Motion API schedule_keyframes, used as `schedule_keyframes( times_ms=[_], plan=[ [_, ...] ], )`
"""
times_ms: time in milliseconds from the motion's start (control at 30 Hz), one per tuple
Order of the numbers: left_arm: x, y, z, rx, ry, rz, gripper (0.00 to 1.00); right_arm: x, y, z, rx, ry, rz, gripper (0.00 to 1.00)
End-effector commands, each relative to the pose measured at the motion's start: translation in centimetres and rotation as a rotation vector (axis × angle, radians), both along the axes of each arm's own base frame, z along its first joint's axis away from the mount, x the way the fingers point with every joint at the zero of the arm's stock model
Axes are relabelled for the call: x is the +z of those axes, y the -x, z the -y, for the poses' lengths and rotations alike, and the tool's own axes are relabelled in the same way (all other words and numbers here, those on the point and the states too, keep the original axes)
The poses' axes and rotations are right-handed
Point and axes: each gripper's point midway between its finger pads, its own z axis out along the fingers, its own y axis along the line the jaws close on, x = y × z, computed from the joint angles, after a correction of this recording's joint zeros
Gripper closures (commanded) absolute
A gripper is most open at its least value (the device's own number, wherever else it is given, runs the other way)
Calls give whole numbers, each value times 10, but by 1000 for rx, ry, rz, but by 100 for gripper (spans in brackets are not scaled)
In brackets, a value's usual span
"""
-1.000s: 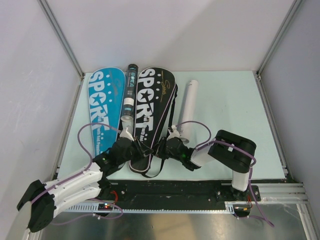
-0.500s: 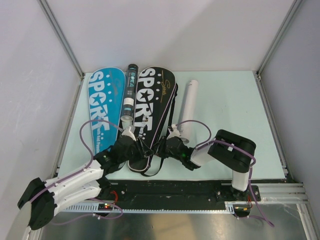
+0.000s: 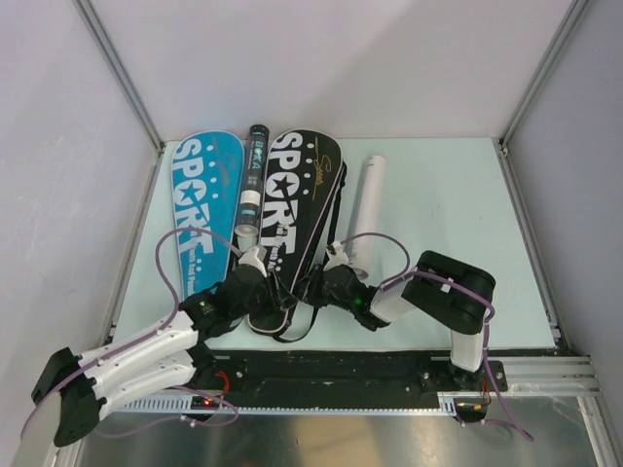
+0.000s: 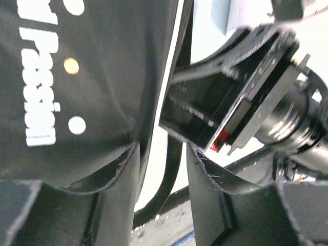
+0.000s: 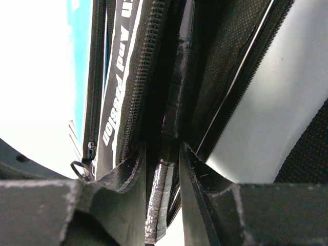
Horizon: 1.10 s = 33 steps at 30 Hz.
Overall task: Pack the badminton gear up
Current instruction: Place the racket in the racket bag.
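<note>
So, status: both claws sit at the near end of the black cover (image 3: 292, 209), the left one coming in from the left and the right one from the right.
Left claw (image 4: 163, 147): jaws parted to a middling gap and clamping nothing. One finger (image 4: 118, 179) lies over the cover's printed face by its edge. A black strap (image 4: 171, 169) and bare table show through the gap.
Right claw (image 5: 161, 149): jaws narrow, pinched on a dark wrapped handle (image 5: 174, 102). The handle runs from between the fingers into the cover's open mouth.
Black cover: flat mid-table (image 3: 448, 214), wide end toward the far edge and narrow end toward the near edge. The zipper (image 5: 138, 77) is undone on the side the right wrist sees.
Racket: only the handle shows. The rest is hidden inside the cover, so how far in it sits can't be told.
Blue cover (image 3: 200, 209): flat, just left of the black cover, near the left edge, wide end toward the far edge.
Black tube (image 3: 253, 180): lying in the gap between the two covers, one end at the far edge.
White tube (image 3: 367, 209): lying just right of the black cover, roughly parallel to it, with its near end close to the right claw.
</note>
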Motion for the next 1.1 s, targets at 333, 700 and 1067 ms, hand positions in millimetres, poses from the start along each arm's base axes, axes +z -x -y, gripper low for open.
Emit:
schedule_keyframes(
  times_ms=[333,700,1067],
  plan=[
    [-4,19,-27,-99,-254,-4,57,59,-24,-16,-21,-150,123,86],
    [-6,7,-20,-127,-382,25,56,62,-25,-15,-22,-152,119,85],
    [-12,5,-16,-182,-464,42,65,59,-24,-13,1,-128,126,84]
  ],
)
